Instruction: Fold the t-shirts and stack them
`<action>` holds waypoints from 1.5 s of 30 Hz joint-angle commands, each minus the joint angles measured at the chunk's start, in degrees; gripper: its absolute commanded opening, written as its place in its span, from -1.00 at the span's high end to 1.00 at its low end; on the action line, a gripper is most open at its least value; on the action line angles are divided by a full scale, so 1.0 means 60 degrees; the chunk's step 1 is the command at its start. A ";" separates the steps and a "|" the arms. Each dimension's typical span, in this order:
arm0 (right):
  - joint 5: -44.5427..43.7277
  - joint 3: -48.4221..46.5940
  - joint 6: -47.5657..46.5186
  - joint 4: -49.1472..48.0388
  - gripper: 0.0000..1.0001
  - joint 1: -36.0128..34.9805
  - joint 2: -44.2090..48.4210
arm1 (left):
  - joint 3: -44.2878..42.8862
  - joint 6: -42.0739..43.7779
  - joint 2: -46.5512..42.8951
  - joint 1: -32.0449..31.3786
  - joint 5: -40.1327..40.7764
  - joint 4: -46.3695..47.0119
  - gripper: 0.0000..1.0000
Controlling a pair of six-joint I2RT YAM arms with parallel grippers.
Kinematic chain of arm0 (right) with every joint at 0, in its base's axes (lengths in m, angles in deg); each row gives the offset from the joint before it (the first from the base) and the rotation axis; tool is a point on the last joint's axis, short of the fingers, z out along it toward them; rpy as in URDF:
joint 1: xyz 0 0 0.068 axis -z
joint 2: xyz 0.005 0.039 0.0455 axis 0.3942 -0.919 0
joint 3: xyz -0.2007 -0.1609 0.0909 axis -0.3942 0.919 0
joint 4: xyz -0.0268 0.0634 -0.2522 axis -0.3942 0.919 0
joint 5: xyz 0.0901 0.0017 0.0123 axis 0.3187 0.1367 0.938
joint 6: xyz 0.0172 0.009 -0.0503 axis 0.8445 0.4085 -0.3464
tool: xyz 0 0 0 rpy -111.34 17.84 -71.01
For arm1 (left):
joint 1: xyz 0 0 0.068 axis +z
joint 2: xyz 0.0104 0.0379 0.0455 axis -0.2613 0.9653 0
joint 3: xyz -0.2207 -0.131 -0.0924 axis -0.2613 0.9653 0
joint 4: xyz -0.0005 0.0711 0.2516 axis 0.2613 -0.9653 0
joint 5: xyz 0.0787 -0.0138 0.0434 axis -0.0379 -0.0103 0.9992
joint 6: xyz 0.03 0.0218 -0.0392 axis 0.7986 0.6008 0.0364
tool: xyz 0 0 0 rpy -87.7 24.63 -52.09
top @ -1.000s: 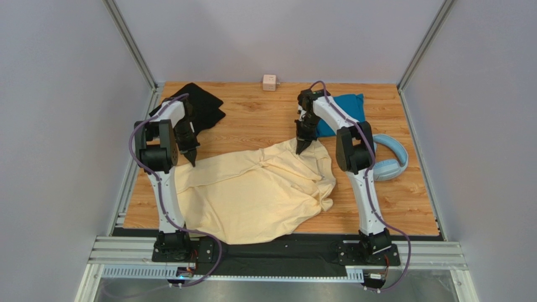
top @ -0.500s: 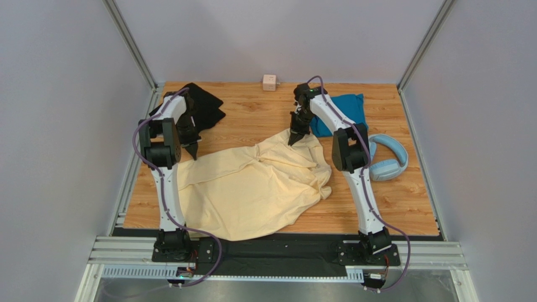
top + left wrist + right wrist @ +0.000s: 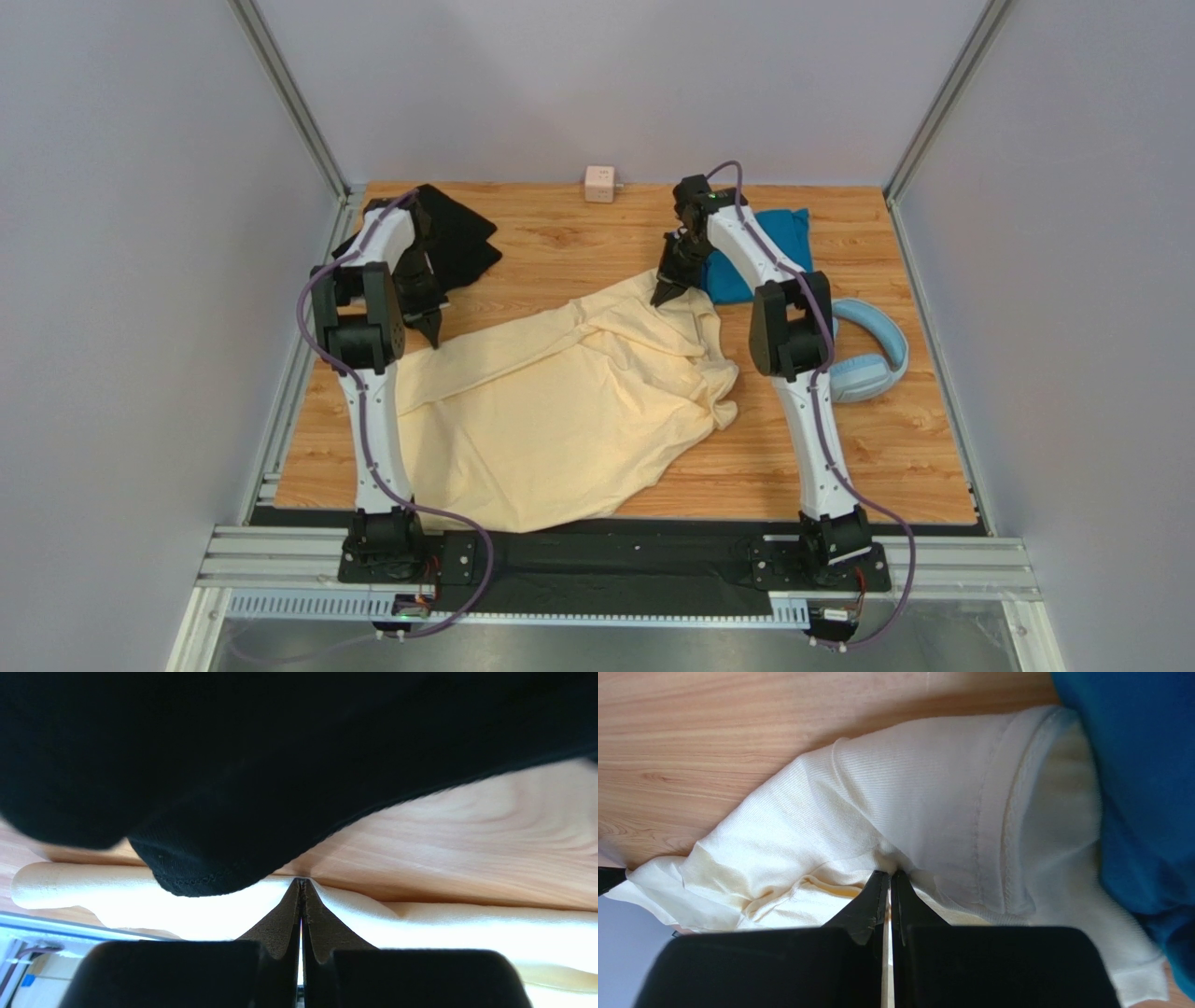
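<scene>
The large cream-yellow t-shirt lies crumpled across the middle of the table. My left gripper is shut on its far left edge, right beside the black t-shirt, which fills the top of the left wrist view. My right gripper is shut on the cream shirt's far right part, close to its ribbed hem and next to the teal blue t-shirt, which also shows in the right wrist view.
Light-blue headphones lie right of the right arm. A small pink cube sits at the back edge. Grey walls enclose the wooden table on three sides.
Both grippers have pulled the cream shirt's far edge toward the back of the table. The right gripper moved back; the left moved back toward the black shirt.
</scene>
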 commanded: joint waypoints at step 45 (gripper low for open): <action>0.2538 0.1439 -0.0586 -0.3232 0.07 -0.0357 0.0835 | 0.1611 0.0108 -0.1566 0.0118 0.0617 0.0950 1.00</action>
